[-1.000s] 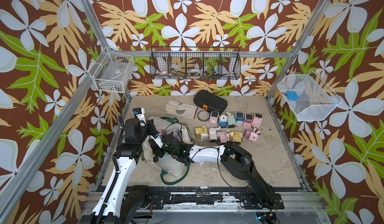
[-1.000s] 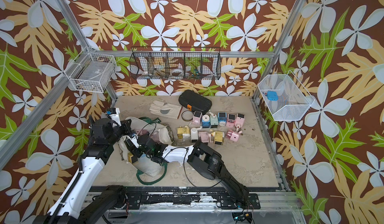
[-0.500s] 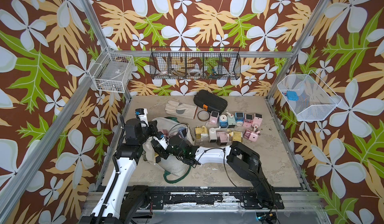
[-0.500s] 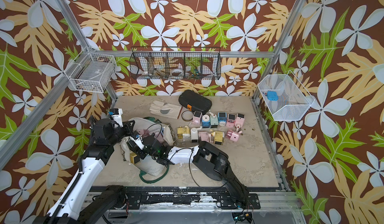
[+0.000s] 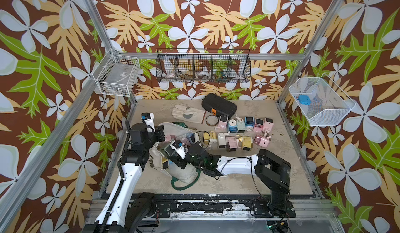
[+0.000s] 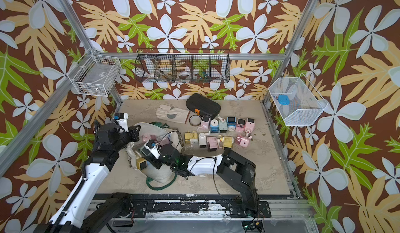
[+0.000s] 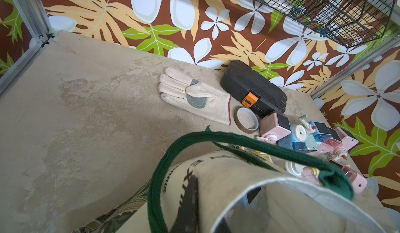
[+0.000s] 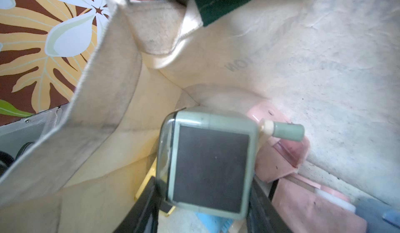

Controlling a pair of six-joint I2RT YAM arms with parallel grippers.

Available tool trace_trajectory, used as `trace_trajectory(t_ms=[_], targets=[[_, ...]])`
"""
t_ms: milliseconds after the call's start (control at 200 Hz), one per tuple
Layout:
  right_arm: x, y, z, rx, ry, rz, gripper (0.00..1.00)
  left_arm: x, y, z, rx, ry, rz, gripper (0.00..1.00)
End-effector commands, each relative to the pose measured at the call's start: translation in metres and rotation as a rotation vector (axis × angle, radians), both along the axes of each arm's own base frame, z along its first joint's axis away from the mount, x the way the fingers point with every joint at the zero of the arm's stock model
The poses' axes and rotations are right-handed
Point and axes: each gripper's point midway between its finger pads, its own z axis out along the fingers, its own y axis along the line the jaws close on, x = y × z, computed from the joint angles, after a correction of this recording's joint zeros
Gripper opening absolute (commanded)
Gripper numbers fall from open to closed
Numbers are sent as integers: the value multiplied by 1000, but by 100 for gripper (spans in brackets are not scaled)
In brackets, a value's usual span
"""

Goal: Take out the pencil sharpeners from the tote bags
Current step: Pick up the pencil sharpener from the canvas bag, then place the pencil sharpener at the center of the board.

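Pencil sharpeners [image 5: 249,122] stand in a cluster on the table [image 5: 270,177] just beside the tote bag [image 5: 184,174], and you can see more inside it. Your right gripper [image 8: 203,201] reaches into the tote's mouth, its jaws clamped on a mint sharpener [image 8: 207,156] lying against pink ones. Your left gripper [image 5: 162,135] is pinched closed on the tote's rim by the green handle [image 7: 238,138].

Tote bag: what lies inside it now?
Inside the tote bag, the right gripper holds a green sharpener. Pink sharpeners lie beside it. A blue piece and a yellow edge show under it. Anything deeper is covered.
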Motion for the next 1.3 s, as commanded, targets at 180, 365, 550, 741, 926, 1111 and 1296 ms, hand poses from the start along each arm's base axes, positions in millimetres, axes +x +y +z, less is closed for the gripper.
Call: trace_trajectory(t_ms=[180,365,550,741,926,1111,1296], targets=[[-18,-35,24,45,-19,8,38,4,0,10,-3,-39,1,0],[-31,-51,31,51,0,21,36,4,1,10,0,-40,5,0],[-35,-60,34,52,23,16,35,5,2,9,3,-39,8,0],[-43,-73,52,78,36,17,35,4,2,10,3,-40,7,0],[-47,-94,75,98,40,-12,35,5,2,10,0,-38,5,0],[-50,-126,113,148,27,-66,35,5,1,10,-5,-36,1,0],[-23,-189,134,177,47,-237,36,4,0,10,-8,-39,-3,0]])
